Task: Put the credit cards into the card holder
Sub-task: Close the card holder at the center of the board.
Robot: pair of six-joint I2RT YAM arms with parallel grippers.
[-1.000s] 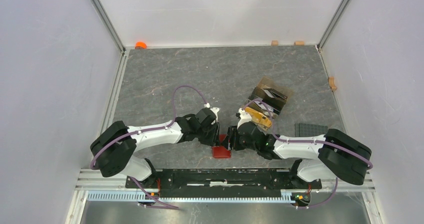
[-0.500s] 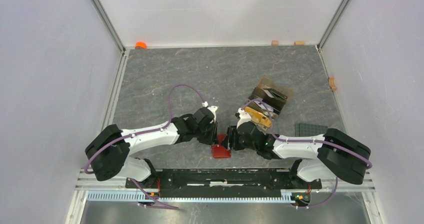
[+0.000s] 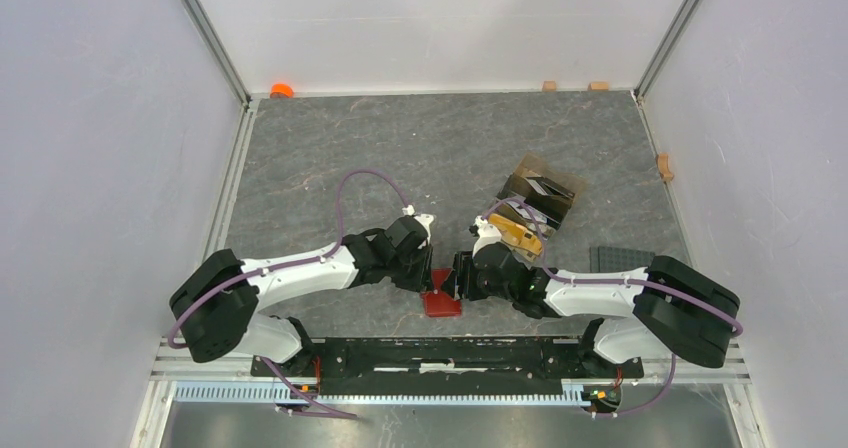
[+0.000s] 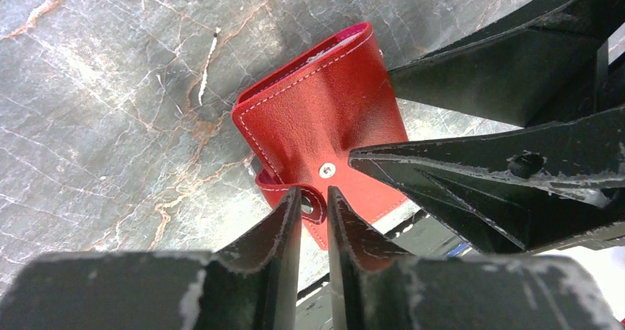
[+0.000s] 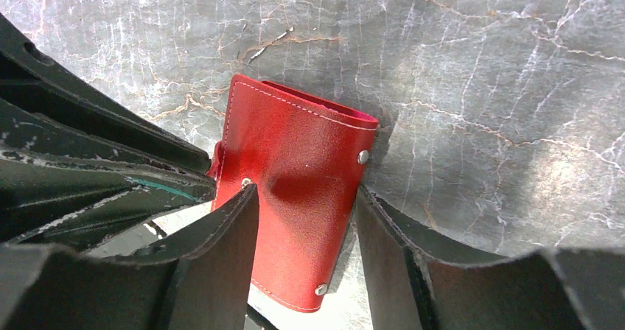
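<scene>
At the near edge of the grey veined table [image 3: 400,148], the right gripper [image 5: 307,191] clamps the red stitched-leather card holder [image 5: 295,138] across its width. The left gripper [image 4: 313,191] is narrow about the snap tab [image 4: 311,208]; pinch unconfirmed. Suggest peeling the tab slowly with the clamp steady. Credit cards absent from both wrist views.

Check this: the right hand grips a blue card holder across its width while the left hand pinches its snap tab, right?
No, the card holder is red, not blue; the right wrist view shows it. The right hand grips it and the left hand pinches its tab.
</scene>
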